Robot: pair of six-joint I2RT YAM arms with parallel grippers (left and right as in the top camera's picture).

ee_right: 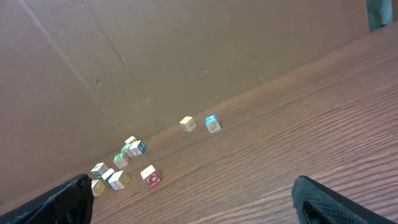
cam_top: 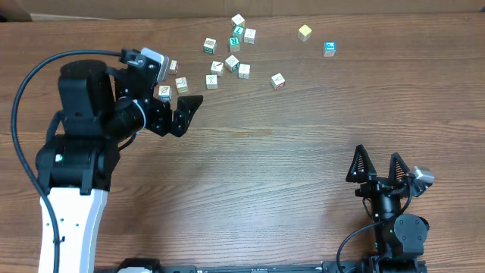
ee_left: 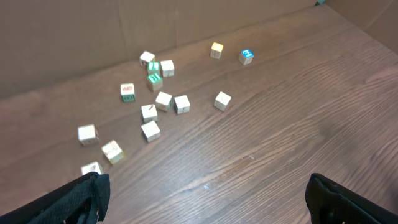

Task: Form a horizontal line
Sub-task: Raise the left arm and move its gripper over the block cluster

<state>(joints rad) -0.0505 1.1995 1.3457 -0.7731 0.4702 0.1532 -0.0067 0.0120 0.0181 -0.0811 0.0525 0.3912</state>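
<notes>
No row of four touching cubes shows; the small pale wooden picture cubes lie loose and scattered at the far side of the table. A cluster of them lies around one cube [cam_top: 232, 63] [ee_left: 163, 100]. A red-marked cube [cam_top: 277, 81] [ee_right: 150, 176], a yellow cube [cam_top: 305, 32] [ee_left: 216, 50] and a blue cube [cam_top: 330, 48] [ee_left: 246, 56] lie apart to the right. My left gripper [cam_top: 187, 114] [ee_left: 208, 199] is open and empty, just in front of the leftmost cubes [cam_top: 164, 92]. My right gripper [cam_top: 377, 163] [ee_right: 193, 202] is open and empty, near the front right.
A brown cardboard wall [ee_left: 93, 31] stands behind the cubes along the table's far edge. The wooden table top [cam_top: 303, 152] lies between the two grippers. The left arm's black cable [cam_top: 30, 83] loops out at the left.
</notes>
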